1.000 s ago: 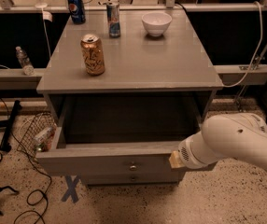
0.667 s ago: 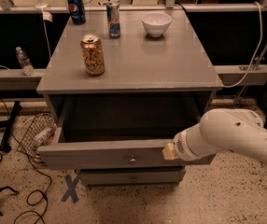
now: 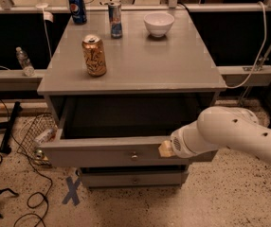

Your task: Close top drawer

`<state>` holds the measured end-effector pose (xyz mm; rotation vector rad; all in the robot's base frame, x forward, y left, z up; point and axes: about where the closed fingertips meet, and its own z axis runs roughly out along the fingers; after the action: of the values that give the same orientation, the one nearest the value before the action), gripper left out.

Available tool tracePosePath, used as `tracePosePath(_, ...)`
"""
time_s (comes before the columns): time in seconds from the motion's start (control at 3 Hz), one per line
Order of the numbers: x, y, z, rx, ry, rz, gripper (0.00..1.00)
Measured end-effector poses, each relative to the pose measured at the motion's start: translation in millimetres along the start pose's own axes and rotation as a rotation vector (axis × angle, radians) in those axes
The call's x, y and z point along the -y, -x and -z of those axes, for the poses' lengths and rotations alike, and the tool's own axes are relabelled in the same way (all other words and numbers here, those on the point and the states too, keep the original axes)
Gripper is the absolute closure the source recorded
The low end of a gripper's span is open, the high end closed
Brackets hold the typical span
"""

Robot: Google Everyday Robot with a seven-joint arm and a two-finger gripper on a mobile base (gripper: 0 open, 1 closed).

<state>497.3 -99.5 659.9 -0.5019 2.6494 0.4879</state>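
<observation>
Though pulled well out toward the camera, sits level in the uppermost slot of the grey cabinet (image 3: 135, 67): top drawer (image 3: 97, 150), dark inside, with a small round knob (image 3: 134, 155) mid-front. Against the right end of that drawer front: gripper (image 3: 166, 149), on a thick white arm (image 3: 235, 134) coming in from the right. Cannot tell whether the gripper is open or closed. On the cabinet top: brown can (image 3: 94, 56) near the front left, blue can (image 3: 77, 7) and slim can (image 3: 115, 19) at the back, white bowl (image 3: 158, 23) back right. Below, a second drawer (image 3: 135, 178), shut. On the speckled floor at left: wire basket (image 3: 33, 131), blue tape X (image 3: 72, 191).
</observation>
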Motion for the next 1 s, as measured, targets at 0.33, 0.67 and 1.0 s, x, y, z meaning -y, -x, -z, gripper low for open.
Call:
tracePosePath(0.33, 0, 16, -22, 0.062, 0.002, -0.003, 1.00)
tracePosePath(0.67, -2, 37, -47, 0.129, -0.005, 0.008, 1.00)
tracePosePath(1.0, 1, 72, -65, 0.219, -0.002, 0.035, 1.00)
